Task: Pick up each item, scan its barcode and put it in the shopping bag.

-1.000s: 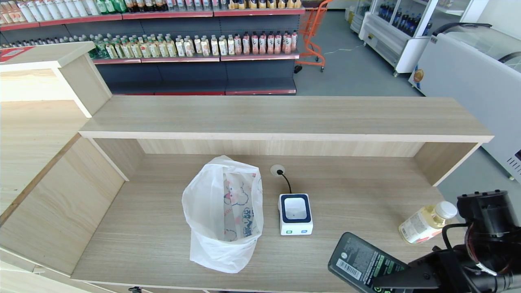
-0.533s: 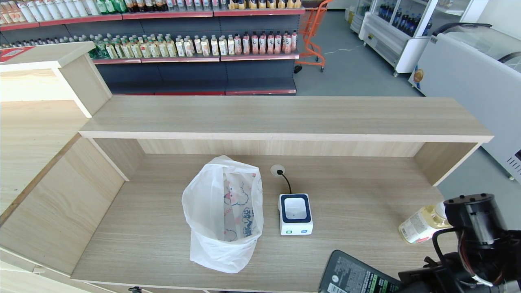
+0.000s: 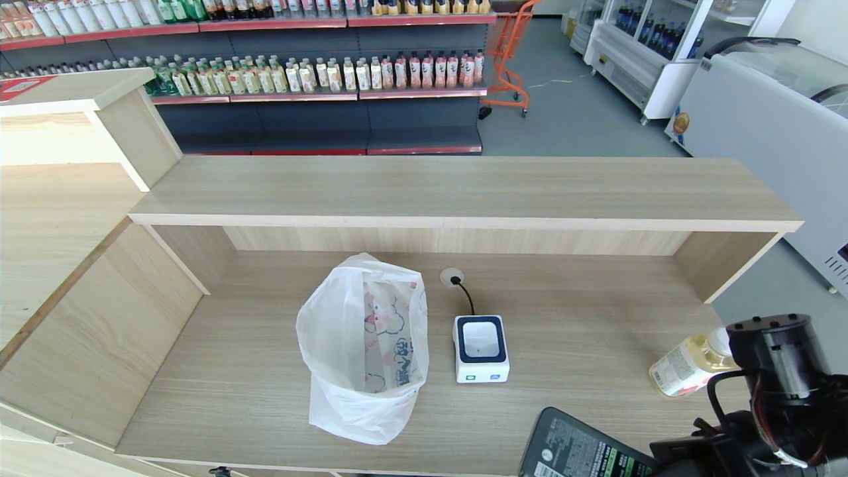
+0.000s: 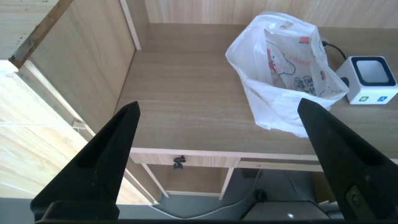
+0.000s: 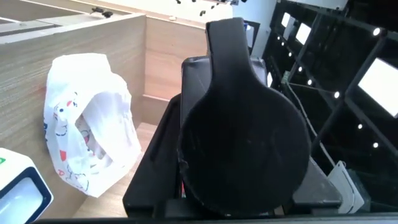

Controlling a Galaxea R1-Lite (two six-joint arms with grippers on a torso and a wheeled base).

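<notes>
Packet (image 3: 583, 447), dark and flat, sits at the bottom right of the head view, clamped in the right hand (image 3: 666, 458). The hand grips the end nearer the frame's right edge, and the packet sticks out leftward from it with its printed face up. In the right wrist view one finger lies flat across the packet's top.

The step in hand looks like the scan: the packet is off the table (image 3: 583, 311) but well apart from the scanner (image 3: 481, 348), which stands near the frame's centre with its window facing up. The next move likely calls for carrying the packet up and left over that window. It would also need turning, so that the barcode, which seems to lie on the face now turned up, points down at the glass. After that comes the short trip to the white bag (image 3: 361, 344), just left of the scanner, mouth open and its own print showing inside.

A bottle (image 3: 689, 364) stands upright at the right, not yet scanned. The left hand (image 4: 217, 106) hangs with fingers wide apart and empty.
</notes>
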